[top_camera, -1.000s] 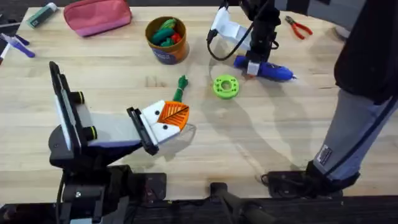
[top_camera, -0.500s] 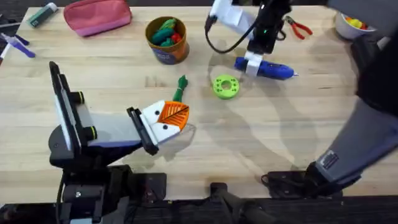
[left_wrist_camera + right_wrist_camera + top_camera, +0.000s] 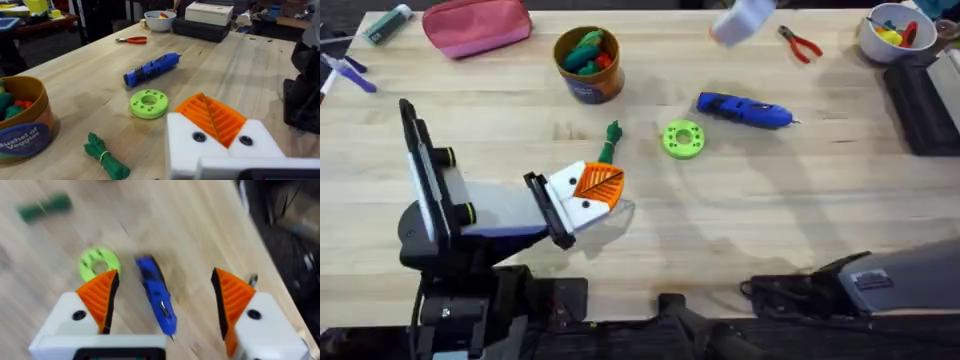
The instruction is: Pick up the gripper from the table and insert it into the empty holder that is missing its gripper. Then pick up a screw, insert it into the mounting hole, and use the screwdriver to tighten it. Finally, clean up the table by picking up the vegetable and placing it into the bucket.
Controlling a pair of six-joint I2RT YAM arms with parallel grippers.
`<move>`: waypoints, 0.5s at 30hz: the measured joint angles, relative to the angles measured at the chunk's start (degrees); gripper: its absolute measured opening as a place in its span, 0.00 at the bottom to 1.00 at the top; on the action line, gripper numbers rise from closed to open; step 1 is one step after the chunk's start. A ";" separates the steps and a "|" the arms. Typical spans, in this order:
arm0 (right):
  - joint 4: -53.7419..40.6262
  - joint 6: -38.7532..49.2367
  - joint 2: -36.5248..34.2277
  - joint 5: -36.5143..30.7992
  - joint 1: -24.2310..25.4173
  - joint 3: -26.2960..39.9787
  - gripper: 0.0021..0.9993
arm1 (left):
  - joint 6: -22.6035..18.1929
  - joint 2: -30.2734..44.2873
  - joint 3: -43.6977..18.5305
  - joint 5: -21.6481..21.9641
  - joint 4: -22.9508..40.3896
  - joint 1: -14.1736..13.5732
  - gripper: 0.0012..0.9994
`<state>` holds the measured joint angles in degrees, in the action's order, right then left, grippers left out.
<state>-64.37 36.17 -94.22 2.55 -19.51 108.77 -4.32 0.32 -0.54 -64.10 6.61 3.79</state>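
Observation:
The blue screwdriver lies on the table right of centre, also seen in the right wrist view. My right gripper hovers high over the far edge, open, an orange wedge on each finger and nothing between them. The dark green vegetable lies near the middle, just beyond my left gripper, which is shut with its orange pads pressed together. The orange-brown bucket stands at the back with toy vegetables inside. The loose gripper piece, the empty holder and the screw are out of view.
A bright green disc with holes sits between the vegetable and the screwdriver. Red-handled pliers and a white bowl are at the back right. A pink pouch lies at the back left.
My right gripper has left the screwdriver, risen and swung back toward the far edge. The right arm has dropped low at the right. The screwdriver stays on the table; the left arm is still.

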 joint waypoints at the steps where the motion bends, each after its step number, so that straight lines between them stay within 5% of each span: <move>1: 0.08 -1.22 1.40 1.41 0.00 0.55 0.99 | 0.00 0.00 0.00 0.00 0.00 0.00 0.02; 8: 0.58 -14.17 10.12 6.94 0.00 1.56 0.99 | -0.03 0.00 0.00 0.00 0.01 0.00 0.10; 9: -0.01 -15.55 10.93 7.29 0.00 1.62 0.99 | -0.26 0.00 0.00 0.02 0.00 0.00 0.19; 13: -3.51 -19.20 12.73 7.98 0.00 1.64 0.99 | -0.13 0.00 0.00 0.00 0.00 0.00 0.82; 15: -5.26 -20.19 12.84 8.10 0.00 1.64 0.99 | -0.01 -0.02 0.00 -0.02 0.00 0.00 0.97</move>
<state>-69.63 15.99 -81.38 10.65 -19.51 110.41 -4.32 0.30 -0.54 -64.12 6.61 3.79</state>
